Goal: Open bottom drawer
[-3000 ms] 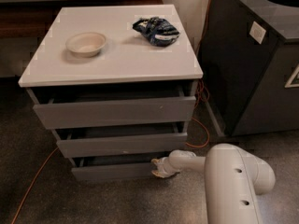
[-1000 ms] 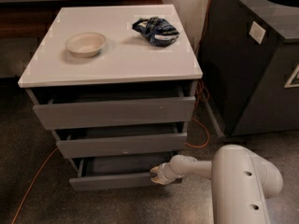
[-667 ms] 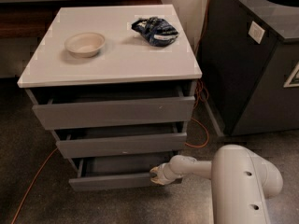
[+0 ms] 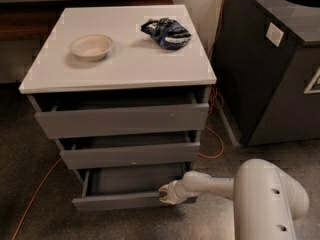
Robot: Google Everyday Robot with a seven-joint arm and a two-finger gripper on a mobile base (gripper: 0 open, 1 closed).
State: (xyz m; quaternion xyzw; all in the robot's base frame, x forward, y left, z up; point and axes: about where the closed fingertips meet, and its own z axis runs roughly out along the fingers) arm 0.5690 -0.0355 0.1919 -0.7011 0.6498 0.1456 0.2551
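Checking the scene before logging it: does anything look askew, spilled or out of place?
Nothing spilled or damaged. The bottom drawer is pulled out, with the gripper at its right end. The top drawer and middle drawer also sit slightly ajar, and an orange cable trails across the floor.

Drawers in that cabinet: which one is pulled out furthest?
The bottom drawer, the slimmest: its front juts past the middle drawer and top drawer, baring its inside. The pincer sits at its right end.
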